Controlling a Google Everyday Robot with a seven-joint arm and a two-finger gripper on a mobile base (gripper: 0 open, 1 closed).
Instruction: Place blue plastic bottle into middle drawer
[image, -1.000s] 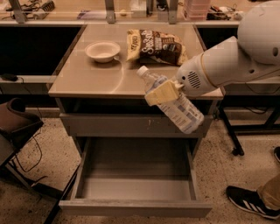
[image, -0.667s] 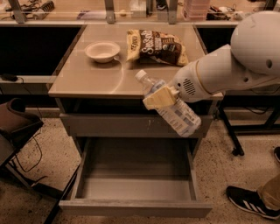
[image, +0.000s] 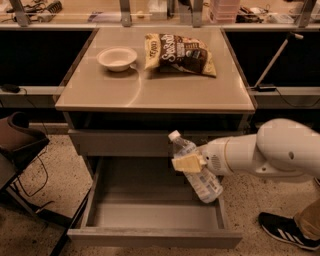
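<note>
The blue plastic bottle (image: 197, 171), clear and ribbed with a white cap, hangs tilted with its cap up-left over the right part of the open middle drawer (image: 150, 200). My gripper (image: 188, 163) reaches in from the right on a white arm and is shut on the bottle's upper body with its pale fingers (image: 184, 163). The drawer is pulled out wide, with a smooth grey inside and nothing in it. The bottle's base sits just above the drawer's right inner side.
On the tan cabinet top (image: 150, 92) stand a white bowl (image: 117, 58) and a brown-and-yellow snack bag (image: 180, 54). A shut grey drawer front (image: 120, 142) is above the open drawer. A shoe (image: 287, 230) is at the lower right, cables and a dark object at left.
My arm has carried the bottle down from cabinet-top height to just over the open drawer's right side. The bottle stays tilted in my grip.
</note>
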